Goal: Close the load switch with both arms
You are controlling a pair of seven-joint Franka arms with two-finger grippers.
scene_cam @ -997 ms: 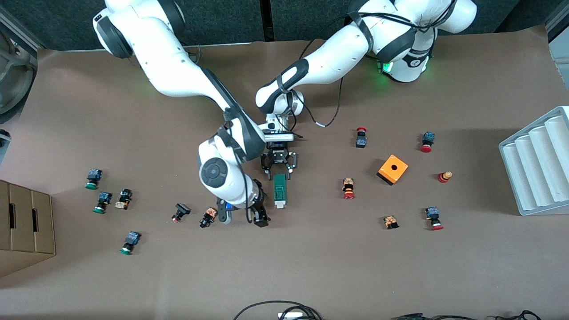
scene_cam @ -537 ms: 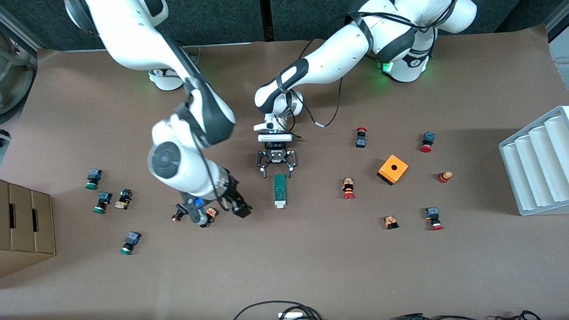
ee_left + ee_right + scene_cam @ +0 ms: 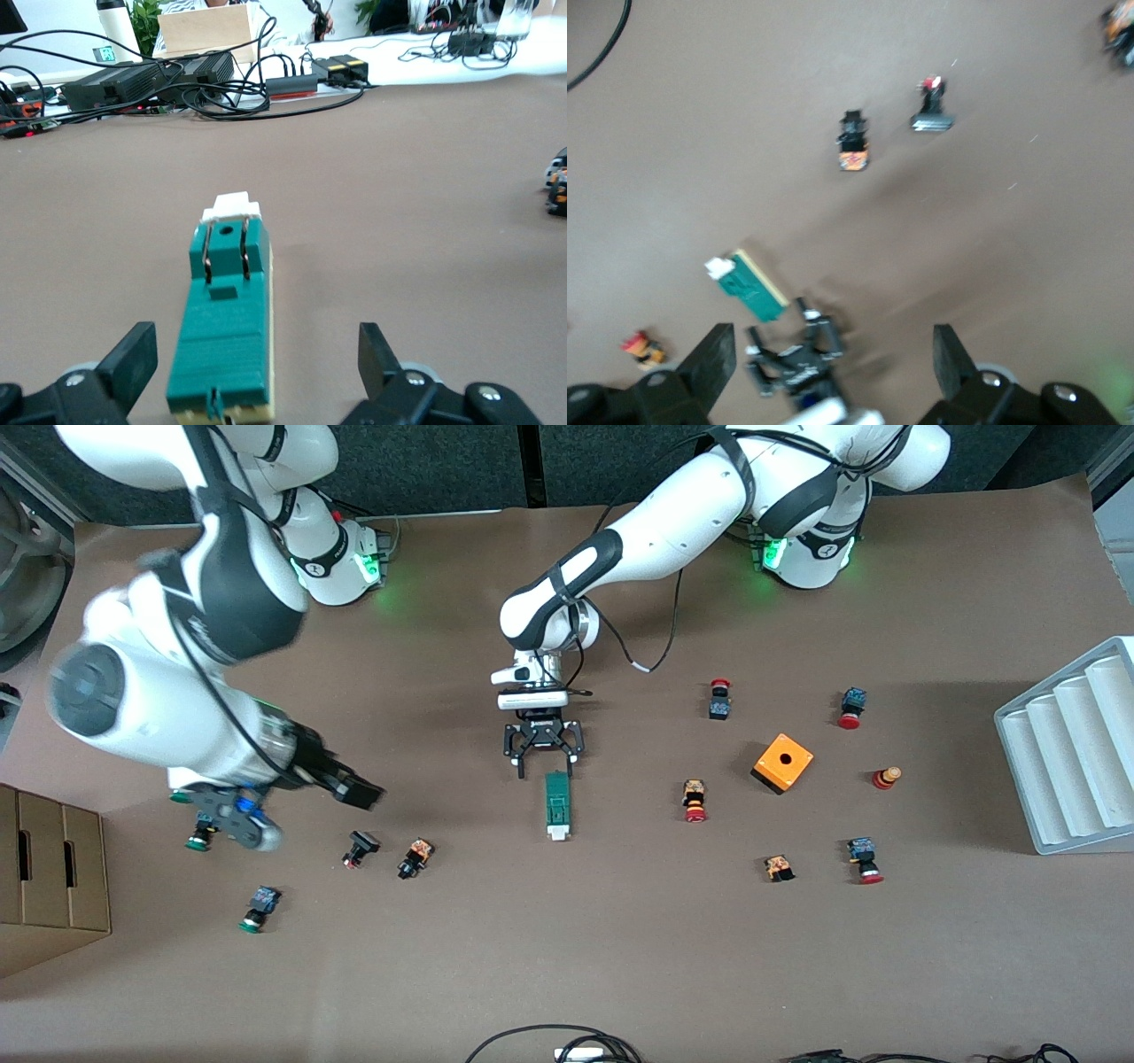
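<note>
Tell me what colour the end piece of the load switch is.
White, on the dark-green load switch; the end piece shows best in the left wrist view.

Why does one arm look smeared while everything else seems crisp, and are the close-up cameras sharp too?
Front view: the right arm is streaked with blur, while the load switch and the left pincer are crisp, with green glow at the bases. Left wrist view: the switch is sharp, the background clutter softer. Right wrist view: the whole picture is smeared.
</note>
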